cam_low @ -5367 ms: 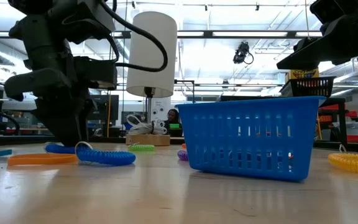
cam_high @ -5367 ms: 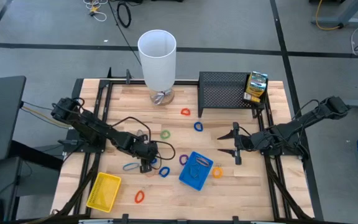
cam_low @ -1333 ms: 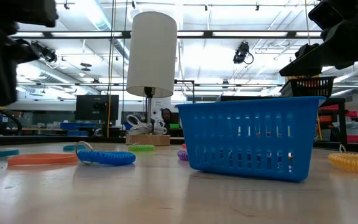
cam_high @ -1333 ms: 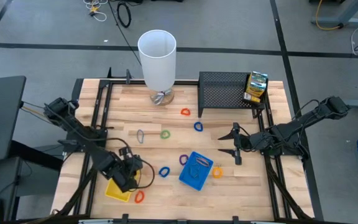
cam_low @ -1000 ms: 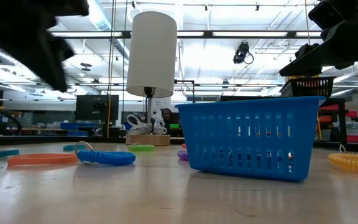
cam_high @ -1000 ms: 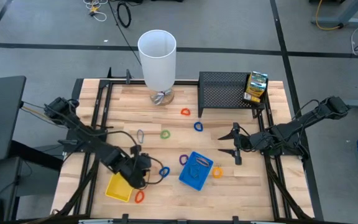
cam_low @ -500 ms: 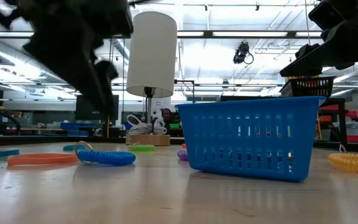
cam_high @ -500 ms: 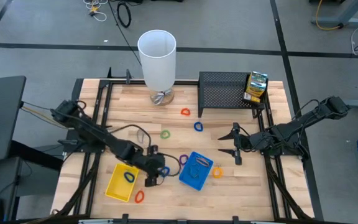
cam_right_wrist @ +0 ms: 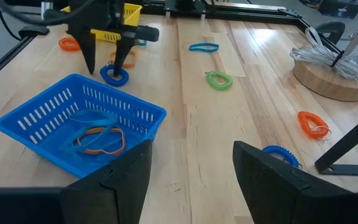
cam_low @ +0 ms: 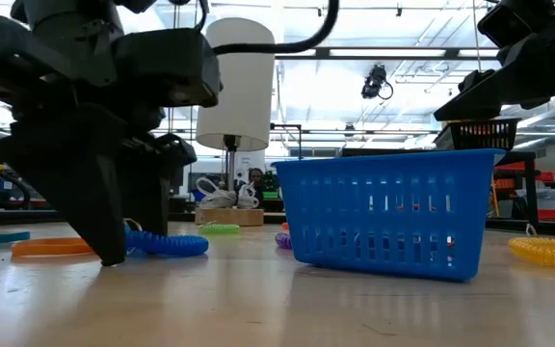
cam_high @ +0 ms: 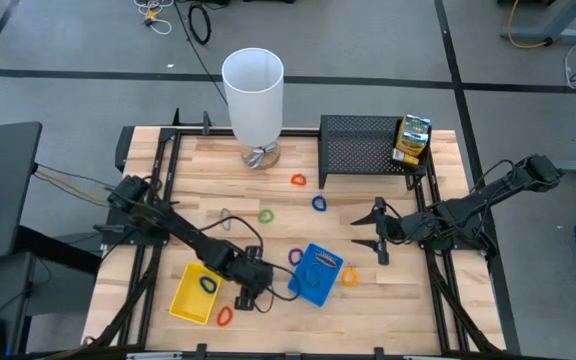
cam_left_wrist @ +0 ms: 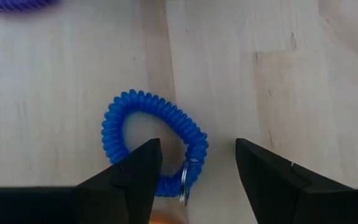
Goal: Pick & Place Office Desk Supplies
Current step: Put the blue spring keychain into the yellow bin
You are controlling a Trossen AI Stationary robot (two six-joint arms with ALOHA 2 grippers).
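Blue coiled loop (cam_left_wrist: 153, 144) on the pale wood table (cam_high: 388, 305), lower centre of the high view, just left of the blue tray (cam_high: 315, 274). Left gripper (cam_high: 252, 292) stands over it, jaws wide, one finger over its opening, the other outside it, nothing held. Yellow tray (cam_high: 196, 293), lower left, holds one blue loop (cam_high: 206, 283); an orange loop (cam_high: 223, 317) lies just beside its lower corner. Blue tray contains thin bands (cam_right_wrist: 98, 140). Green loop (cam_high: 266, 215) and purple loop (cam_high: 295, 256) lie mid-table. Right gripper (cam_high: 381, 232), right of centre, jaws wide, empty. Printed box (cam_high: 412, 139) on black mesh rack (cam_high: 358, 145), upper right.
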